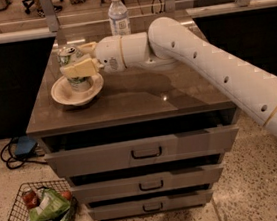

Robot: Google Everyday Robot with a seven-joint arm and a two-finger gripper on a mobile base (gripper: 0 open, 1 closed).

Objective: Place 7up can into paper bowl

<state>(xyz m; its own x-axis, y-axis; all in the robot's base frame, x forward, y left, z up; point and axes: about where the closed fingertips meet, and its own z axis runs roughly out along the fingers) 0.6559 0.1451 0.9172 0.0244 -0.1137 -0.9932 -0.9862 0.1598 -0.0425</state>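
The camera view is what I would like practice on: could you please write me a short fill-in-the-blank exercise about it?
1. The 7up can is held ____ in the paper bowl.
2. At the cabinet top's left side, the pincer is shut on the ____.
3. Behind them stands a clear bottle with a ____ cap.
Missing words: upright; can; white.

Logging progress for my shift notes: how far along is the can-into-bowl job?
Almost done: the 7up can is being lowered upright into the paper bowl. In hand: the gripper looks closed on the can, just above the bowl's rim. Left: setting the can down, opening the gripper and backing the arm away.
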